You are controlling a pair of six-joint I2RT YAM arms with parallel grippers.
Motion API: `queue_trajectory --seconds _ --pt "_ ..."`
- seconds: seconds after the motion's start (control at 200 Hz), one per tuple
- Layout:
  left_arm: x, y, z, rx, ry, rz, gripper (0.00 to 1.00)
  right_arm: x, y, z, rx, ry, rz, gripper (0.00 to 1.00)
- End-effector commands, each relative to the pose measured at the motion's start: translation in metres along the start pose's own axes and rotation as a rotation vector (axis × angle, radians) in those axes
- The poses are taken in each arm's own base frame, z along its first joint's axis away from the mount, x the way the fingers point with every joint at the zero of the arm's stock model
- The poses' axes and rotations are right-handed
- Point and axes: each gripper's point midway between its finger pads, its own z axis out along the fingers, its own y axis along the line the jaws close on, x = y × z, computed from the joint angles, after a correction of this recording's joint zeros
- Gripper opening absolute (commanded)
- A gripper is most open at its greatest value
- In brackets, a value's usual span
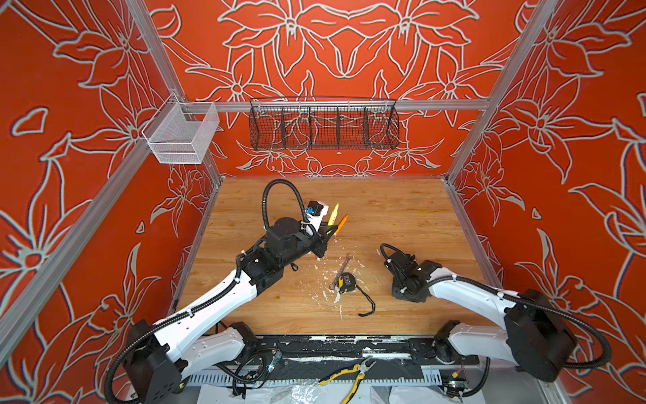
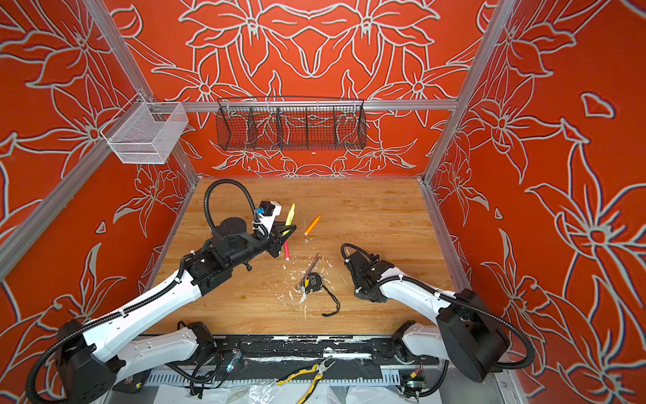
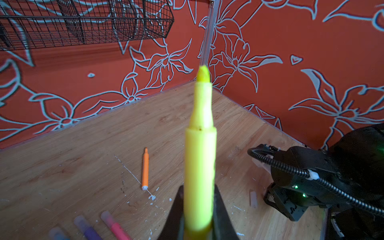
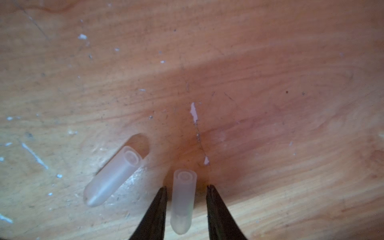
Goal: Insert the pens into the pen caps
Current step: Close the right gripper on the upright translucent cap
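1. the left claw (image 3: 197, 216) is clamped on the rear of the yellow pen (image 3: 200, 155). it holds the pen off the desk (image 1: 402, 217) with the bare tip pointing away from the wrist, probably so the tip is free to enter a cap.
2. the right claw (image 4: 187, 187) is down at the desk, jaws apart and astride one clear cap (image 4: 184, 199), with a gap showing on each side. the cap's open mouth faces away from the claw, which would suit meeting a pen tip once it is gripped.
3. a second cap (image 4: 113, 176) lies just beside the first, untouched.
4. the orange pen (image 3: 145, 168) lies uncapped on the desk, apart from both claws. the pink pen (image 3: 116, 226) and purple pen (image 3: 87, 228) lie near the left wrist, blurred; their pale ends may be caps.
5. only the right wrist view shows the jaw gap and the cap between; in both top views the wrist hides that claw. the top views alone show the two arms well apart, so pen and cap are not yet brought together.
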Motion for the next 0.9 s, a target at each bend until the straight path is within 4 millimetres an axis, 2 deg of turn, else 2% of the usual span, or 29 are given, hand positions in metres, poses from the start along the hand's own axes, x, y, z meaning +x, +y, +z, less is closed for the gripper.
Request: queue_trajectory --seconds 0.0,0.585,0.896 --pt "-0.0101 -0.0060 -0.0057 0.026 -0.041 0.017 0.00 0.0023 -0.0071 0.0050 0.033 0.020 -0.006 0.35" --pt "-0.0095 -0.0071 -0.0056 0.034 -0.039 0.017 0.00 0.0023 -0.0041 0.0088 0.022 0.044 -0.013 0.22" --pt "-0.0110 -0.0080 -0.0070 0.037 -0.043 0.017 0.00 0.0023 -0.0063 0.0094 0.030 0.048 -0.009 0.30"
